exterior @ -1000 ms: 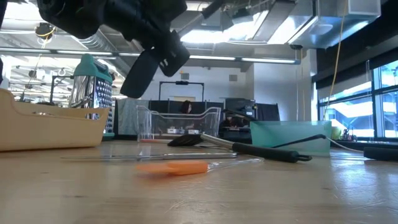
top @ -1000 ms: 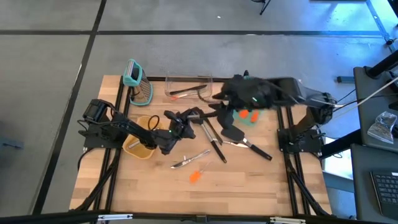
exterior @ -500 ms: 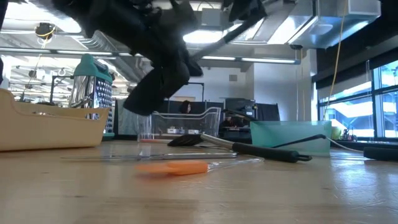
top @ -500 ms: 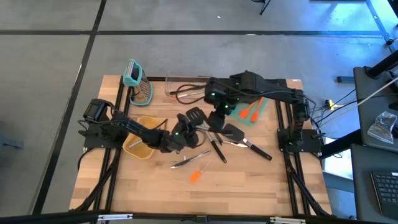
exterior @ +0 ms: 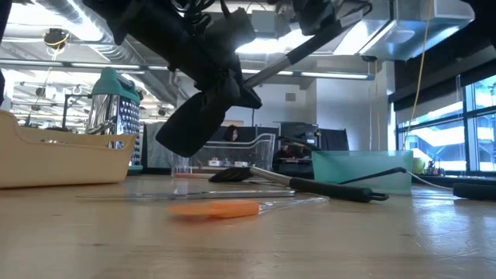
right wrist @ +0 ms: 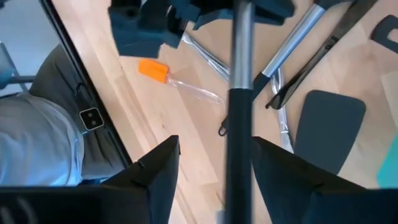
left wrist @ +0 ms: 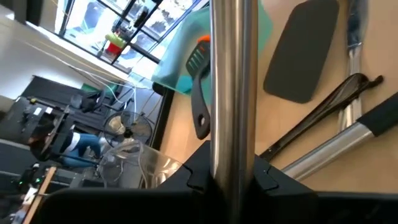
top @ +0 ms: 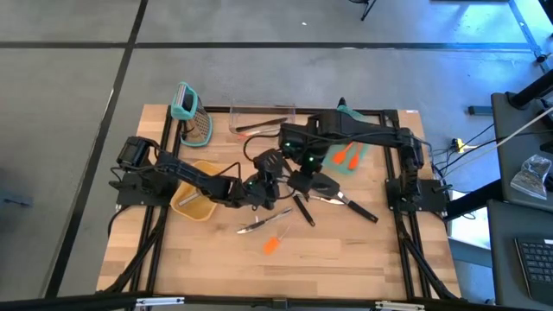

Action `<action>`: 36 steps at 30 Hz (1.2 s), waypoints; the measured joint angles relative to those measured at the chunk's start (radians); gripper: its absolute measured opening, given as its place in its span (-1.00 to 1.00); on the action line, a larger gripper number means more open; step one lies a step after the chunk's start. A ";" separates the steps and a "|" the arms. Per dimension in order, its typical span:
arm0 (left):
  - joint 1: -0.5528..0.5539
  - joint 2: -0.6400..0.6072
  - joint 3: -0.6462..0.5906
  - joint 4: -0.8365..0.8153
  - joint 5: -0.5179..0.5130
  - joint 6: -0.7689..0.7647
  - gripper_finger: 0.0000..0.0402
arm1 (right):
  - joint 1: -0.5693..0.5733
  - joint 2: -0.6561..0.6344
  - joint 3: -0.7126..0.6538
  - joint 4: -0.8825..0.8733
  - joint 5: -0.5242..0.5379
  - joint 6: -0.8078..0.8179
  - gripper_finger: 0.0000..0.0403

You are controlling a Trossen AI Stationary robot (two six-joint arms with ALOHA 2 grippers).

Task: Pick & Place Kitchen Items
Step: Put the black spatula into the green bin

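Observation:
A black turner with a steel shaft hangs above the table's middle, its head [exterior: 198, 124] low and its handle sloping up. My left gripper [top: 259, 183], reaching in from the table's left, is shut on the shaft. My right gripper [right wrist: 216, 149] points down over the turner's black handle [right wrist: 239, 155], open, with a finger on either side; whether one finger touches, I cannot tell. Other kitchen items lie on the wood below: a black spatula [top: 324, 183], steel-handled utensils [top: 298, 203] and an orange-tipped piece [top: 272, 244]. My left gripper pinches the turner's steel shaft [left wrist: 233, 124] between its two fingers [left wrist: 199, 177], which lie across it. The fingers come nearly level from the table's left. The turner is lifted clear of the table and tilted, head down and handle up.
A teal tray [top: 363, 151] with orange spatulas lies at the far right. A clear bin [top: 262, 121] with utensils and a teal-handled grater [top: 192, 119] stand at the far edge. A tan bowl [top: 192, 203] sits under my left arm. Bare wood lies along the near edge.
My right gripper has come down from high over the table's middle and tipped downward over the turner's handle. My left gripper has turned; the turner's head has sunk and its handle now slopes up.

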 joint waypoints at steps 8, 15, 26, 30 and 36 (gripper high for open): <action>-0.019 0.001 0.005 -0.008 0.000 0.010 -0.84 | 0.005 0.051 0.000 0.000 0.017 0.023 0.15; -0.032 0.001 0.005 -0.043 -0.039 0.029 -0.84 | 0.011 0.081 0.000 0.000 -0.032 0.021 0.16; -0.054 0.001 0.010 -0.061 -0.021 0.047 -0.84 | 0.080 0.095 -0.090 -0.006 -0.120 0.026 0.13; -0.065 -0.002 0.041 -0.060 -0.031 0.043 -0.84 | 0.098 0.095 -0.131 -0.001 -0.130 0.021 0.10; -0.072 -0.002 0.062 -0.120 -0.025 0.025 -0.84 | 0.102 0.095 -0.146 0.000 -0.125 0.011 0.04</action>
